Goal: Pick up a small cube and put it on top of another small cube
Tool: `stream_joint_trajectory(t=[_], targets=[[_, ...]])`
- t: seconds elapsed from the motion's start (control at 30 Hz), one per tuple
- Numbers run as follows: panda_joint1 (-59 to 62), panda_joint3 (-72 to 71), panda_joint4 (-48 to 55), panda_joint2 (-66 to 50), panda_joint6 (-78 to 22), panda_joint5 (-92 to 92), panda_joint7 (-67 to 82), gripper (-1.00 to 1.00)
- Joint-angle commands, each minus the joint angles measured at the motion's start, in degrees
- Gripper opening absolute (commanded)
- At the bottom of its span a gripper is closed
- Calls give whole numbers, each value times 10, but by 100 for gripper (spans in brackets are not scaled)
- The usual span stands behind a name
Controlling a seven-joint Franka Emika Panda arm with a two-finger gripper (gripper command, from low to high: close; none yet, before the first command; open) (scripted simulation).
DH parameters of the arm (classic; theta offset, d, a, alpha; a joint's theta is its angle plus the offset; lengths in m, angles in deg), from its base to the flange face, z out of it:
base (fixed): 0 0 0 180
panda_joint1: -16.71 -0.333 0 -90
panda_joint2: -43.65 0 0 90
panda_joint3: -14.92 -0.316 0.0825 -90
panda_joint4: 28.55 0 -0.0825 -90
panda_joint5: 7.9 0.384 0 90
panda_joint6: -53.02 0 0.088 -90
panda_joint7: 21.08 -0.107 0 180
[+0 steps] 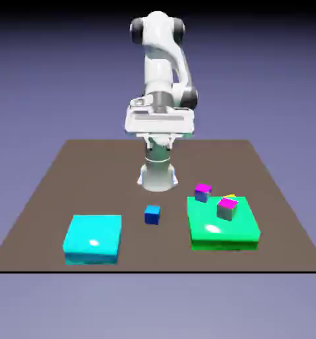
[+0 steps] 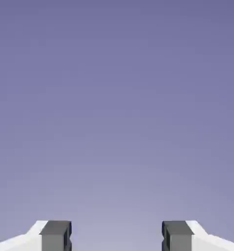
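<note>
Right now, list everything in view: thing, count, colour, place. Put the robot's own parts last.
table: one, brown, under everything, before a blue-violet backdrop.
cyan block: one, flat, cyan, near edge of the table, on the exterior view's left.
green block: one, flat, green, near edge, on the exterior view's right.
blue cube: one, small, blue, on the table between the two flat blocks.
magenta-topped cube on the green block: one, at its far left corner.
other magenta-topped cube on the green block: one, grey sides; something yellow shows behind it, unclear.
arm: one, white, near the middle of the table.
hand: one, open, holding nothing, facing only backdrop in the hand view.
</note>
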Motion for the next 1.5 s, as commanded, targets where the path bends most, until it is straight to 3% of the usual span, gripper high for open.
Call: stream_joint_trajectory(t=[0.0, 0.53, 0.77, 0.8, 1.0, 1.47], targets=[[1, 2, 4, -21, -24, 2, -3, 0], [18, 39, 67, -350, -411, 34, -43, 0], [23, 24, 43, -453, -286, 57, -27, 0], [23, 24, 43, -453, -286, 57, -27, -100], [18, 39, 66, -351, -410, 35, -43, -100], [-272, 3, 112, -270, -365, -168, 200, -100]])
